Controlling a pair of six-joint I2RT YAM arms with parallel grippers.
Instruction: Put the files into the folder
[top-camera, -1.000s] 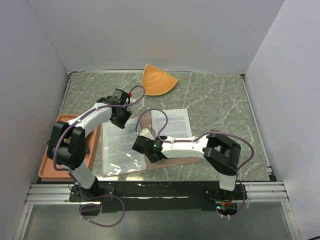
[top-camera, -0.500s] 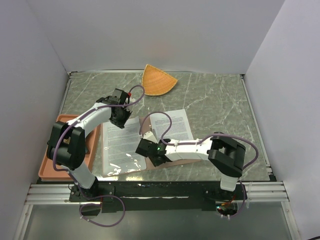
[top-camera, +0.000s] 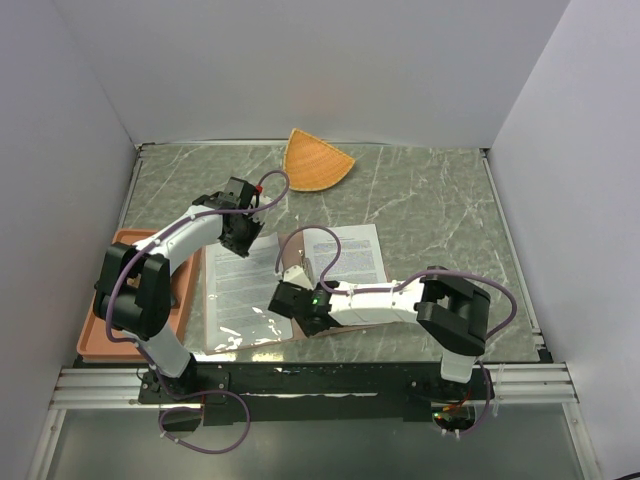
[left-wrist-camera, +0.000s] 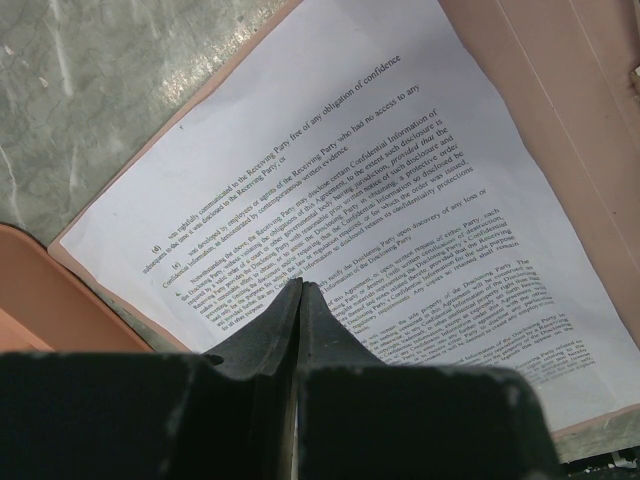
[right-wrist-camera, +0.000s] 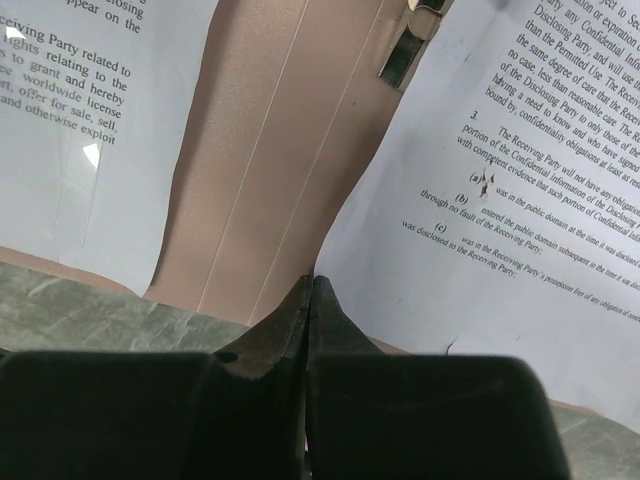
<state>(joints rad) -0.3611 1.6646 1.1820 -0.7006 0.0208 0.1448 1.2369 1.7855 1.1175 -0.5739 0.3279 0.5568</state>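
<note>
Resting place of the files (left-wrist-camera: 330, 190): both printed sheets lie inside the open folder (right-wrist-camera: 262, 150). The left sheet (top-camera: 235, 290) is on its left half and the right sheet (top-camera: 350, 250) on its right half, with bare card spine between them.
Folder: it lies open and flat on the marble table (top-camera: 440, 210), just beside the salmon tray (top-camera: 95, 340). The cover is not yet closed, so you look close to done but not finished.
Right gripper (right-wrist-camera: 312, 285): the fingers are pressed together with the tips at the near inner corner of the right sheet. You cannot tell whether paper is nipped between them.
Left gripper (left-wrist-camera: 300, 290): the fingers are pressed tight together, low over the left sheet's text, with nothing visible between them.
Risk: the right sheet's inner edge curls up off the card, so dragging the tips there could buckle it or slide it across the spine. The left sheet shows glare and may skate under a push.
Right wrist view only: you see the metal clip (right-wrist-camera: 405, 55), the curled edge and the bare spine.
Left wrist view only: the left sheet sits within the folder's border, with the tray's rim close by.
Top view only: your right arm lies across the folder's near right part, so it would block the cover from closing. The orange dish (top-camera: 315, 162) stands well apart.
</note>
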